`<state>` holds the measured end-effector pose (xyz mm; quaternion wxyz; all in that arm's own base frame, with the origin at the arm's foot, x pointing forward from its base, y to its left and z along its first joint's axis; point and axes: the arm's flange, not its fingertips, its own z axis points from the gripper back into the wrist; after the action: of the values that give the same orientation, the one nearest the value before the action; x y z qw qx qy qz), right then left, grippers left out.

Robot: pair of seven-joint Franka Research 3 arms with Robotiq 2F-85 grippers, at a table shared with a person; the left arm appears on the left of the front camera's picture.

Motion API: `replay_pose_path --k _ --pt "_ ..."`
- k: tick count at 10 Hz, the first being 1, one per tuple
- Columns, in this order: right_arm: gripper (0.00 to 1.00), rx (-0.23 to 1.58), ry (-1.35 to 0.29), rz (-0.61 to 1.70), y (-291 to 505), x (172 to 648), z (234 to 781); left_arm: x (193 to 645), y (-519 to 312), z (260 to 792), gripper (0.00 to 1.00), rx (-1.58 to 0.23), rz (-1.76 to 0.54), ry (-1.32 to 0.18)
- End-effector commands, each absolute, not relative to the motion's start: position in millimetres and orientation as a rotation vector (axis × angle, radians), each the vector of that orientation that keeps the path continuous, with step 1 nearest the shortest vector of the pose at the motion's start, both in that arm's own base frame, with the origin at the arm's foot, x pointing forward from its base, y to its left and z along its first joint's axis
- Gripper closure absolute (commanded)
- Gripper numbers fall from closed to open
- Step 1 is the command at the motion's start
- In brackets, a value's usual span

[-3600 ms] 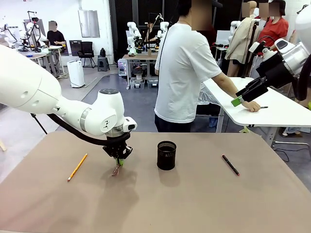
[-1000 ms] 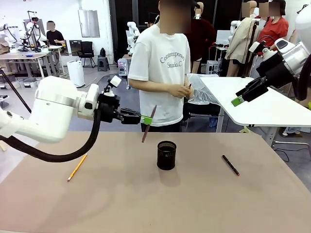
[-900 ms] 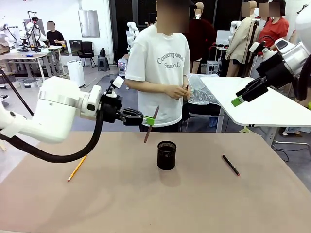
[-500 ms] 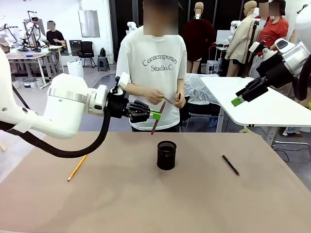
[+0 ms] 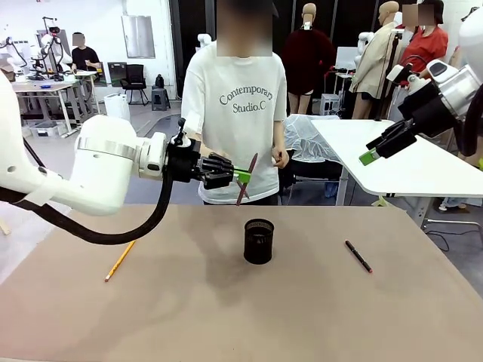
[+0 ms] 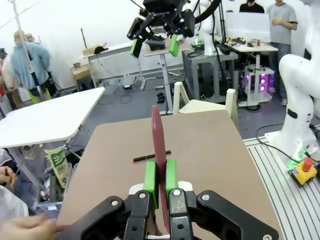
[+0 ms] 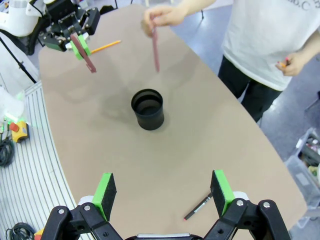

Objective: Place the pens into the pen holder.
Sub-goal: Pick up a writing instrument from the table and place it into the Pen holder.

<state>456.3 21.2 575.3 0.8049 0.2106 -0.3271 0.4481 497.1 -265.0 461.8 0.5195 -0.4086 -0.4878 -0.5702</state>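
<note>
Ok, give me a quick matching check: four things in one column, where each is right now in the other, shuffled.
1 yellow pencil
2 reddish-brown pen
3 black pen
4 pen holder

A upright, centre of the table
B flat on the table, robot's right
C in the jaws of the left gripper, off the table
D flat on the table, robot's left

Pairs: 1-D, 2-C, 3-B, 4-A

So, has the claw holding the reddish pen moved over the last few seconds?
Yes. The left claw rose off the table and swung right with the pen, now nearly above the black mesh cup, which stayed put.
</note>
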Motion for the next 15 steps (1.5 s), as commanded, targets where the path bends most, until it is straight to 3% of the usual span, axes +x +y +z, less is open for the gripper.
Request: replay_pose_path --k 1,10,15 --pt "0.0 0.454 -0.702 0.961 21 456 576 490 -223 477 1.0 -0.966 -1.337 -1.211" --pt "0.0 0.454 -0.702 0.961 21 456 576 481 -92 492 1.0 -0.786 -1.124 -1.415" --pt "0.0 0.454 -0.702 0.961 21 456 576 488 -92 497 1.0 -0.792 -1.137 -1.346"
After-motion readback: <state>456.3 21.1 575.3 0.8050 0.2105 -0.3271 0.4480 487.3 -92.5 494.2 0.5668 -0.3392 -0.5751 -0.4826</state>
